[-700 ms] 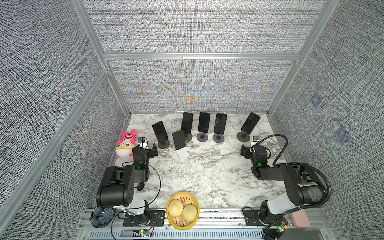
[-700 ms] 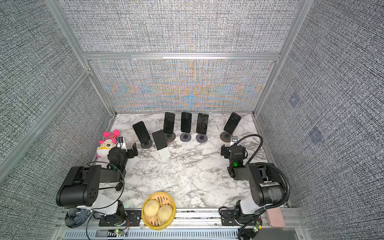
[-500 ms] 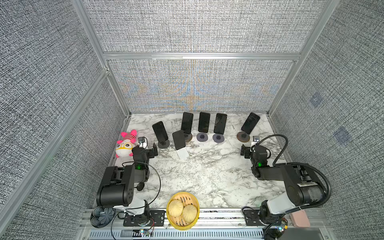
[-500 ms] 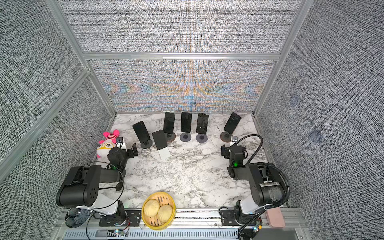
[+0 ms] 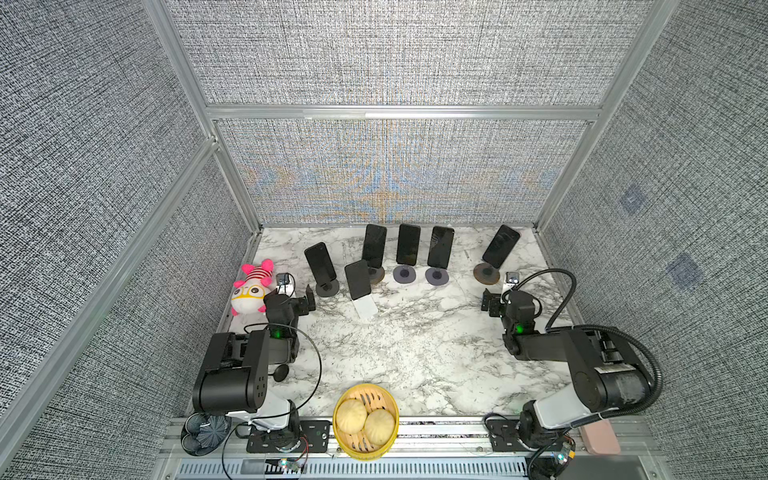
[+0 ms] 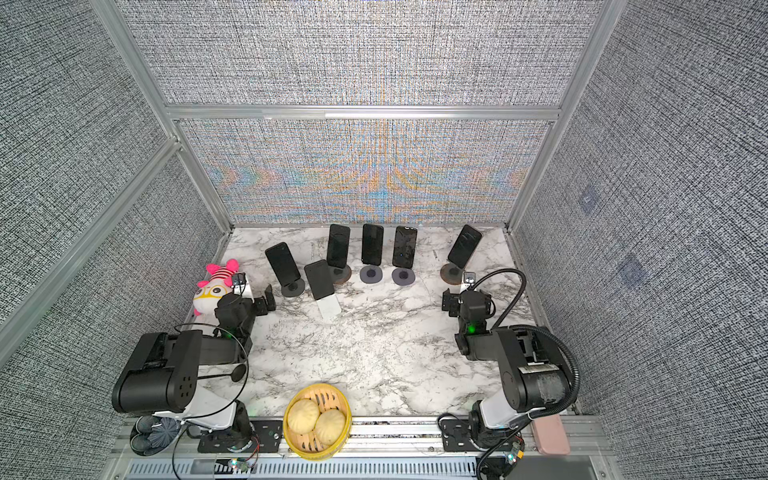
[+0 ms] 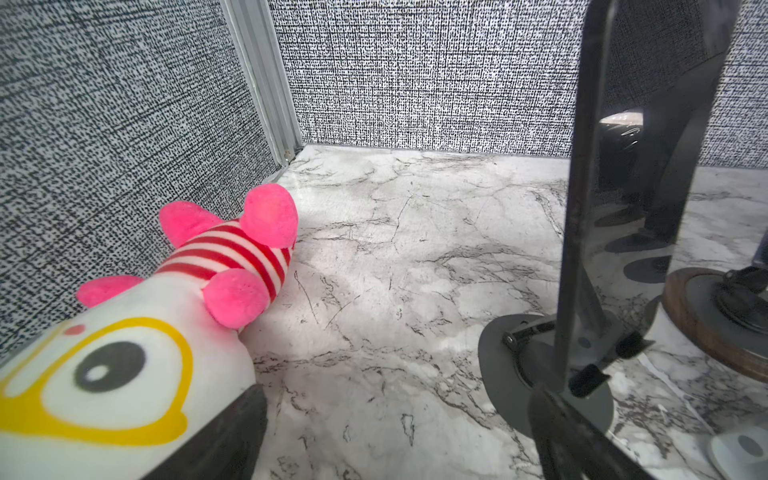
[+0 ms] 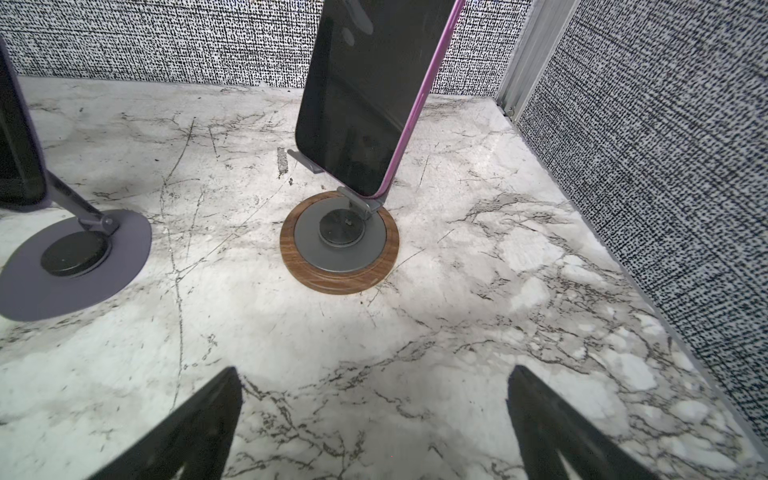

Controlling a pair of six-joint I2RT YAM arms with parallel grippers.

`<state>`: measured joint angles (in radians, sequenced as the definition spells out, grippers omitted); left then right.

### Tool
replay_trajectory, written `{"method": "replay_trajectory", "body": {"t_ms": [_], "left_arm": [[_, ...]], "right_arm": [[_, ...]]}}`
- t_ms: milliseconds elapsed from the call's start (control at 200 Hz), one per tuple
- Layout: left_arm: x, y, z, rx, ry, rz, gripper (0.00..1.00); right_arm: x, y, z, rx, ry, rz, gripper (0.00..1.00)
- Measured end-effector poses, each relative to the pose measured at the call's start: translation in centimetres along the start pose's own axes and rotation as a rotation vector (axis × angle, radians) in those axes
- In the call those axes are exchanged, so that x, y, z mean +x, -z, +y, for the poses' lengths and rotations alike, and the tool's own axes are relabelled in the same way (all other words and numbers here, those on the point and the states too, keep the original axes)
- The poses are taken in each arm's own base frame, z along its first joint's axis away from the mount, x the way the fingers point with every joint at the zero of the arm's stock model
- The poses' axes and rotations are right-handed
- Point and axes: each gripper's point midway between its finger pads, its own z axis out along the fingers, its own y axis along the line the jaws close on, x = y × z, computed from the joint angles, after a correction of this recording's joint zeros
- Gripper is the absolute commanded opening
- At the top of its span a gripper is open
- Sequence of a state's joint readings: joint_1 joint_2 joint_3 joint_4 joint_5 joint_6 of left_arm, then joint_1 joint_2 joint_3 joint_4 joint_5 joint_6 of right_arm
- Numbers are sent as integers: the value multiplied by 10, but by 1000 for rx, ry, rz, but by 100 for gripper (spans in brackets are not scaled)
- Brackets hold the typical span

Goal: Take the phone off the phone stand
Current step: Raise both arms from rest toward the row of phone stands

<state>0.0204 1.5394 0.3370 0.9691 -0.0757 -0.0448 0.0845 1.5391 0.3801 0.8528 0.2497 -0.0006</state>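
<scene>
The right gripper (image 8: 372,370) is fully open and empty. It sits low over the marble table (image 8: 498,270), with its jaws spread toward the purple-edged phone (image 8: 365,95). That phone leans back on a wood-ringed stand (image 8: 338,249) near the right rear corner of the table, with its lower edge seated in a metal lip (image 8: 370,205).

The left gripper (image 7: 397,390) is also wide open and holds nothing. It sits just beside a plush toy (image 7: 124,365), and a second phone (image 7: 615,166) on a dark stand (image 7: 511,361) is close ahead of it.

Handling: the phone is a thin, rigid slab and fairly dense. Its glass face is probably slippery and would likely crack if dropped. The jaws should close across the two long edges at about mid-height, clear of the lip. The phone should then be lifted up along the backrest before it is drawn away. The stand looks light and may tip or come up with the phone. These views do not show whether a magnet or the lip alone holds the phone.
</scene>
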Motion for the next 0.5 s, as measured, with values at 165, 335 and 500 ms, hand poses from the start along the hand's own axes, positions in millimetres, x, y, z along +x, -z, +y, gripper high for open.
{"method": "replay_trajectory", "body": {"t_ms": [165,335,500], "left_arm": [[0,0,0,0,0,0,99],[-13,13,4,-17,11,-28,99],[-80,61,18,-77,71,-200,99]], "right_arm": [[-2,-1,0,-7,-5,-3,99],[-6,1,3,-21,2,6,99],[-74,28,27,-103,32,-104,99]]}}
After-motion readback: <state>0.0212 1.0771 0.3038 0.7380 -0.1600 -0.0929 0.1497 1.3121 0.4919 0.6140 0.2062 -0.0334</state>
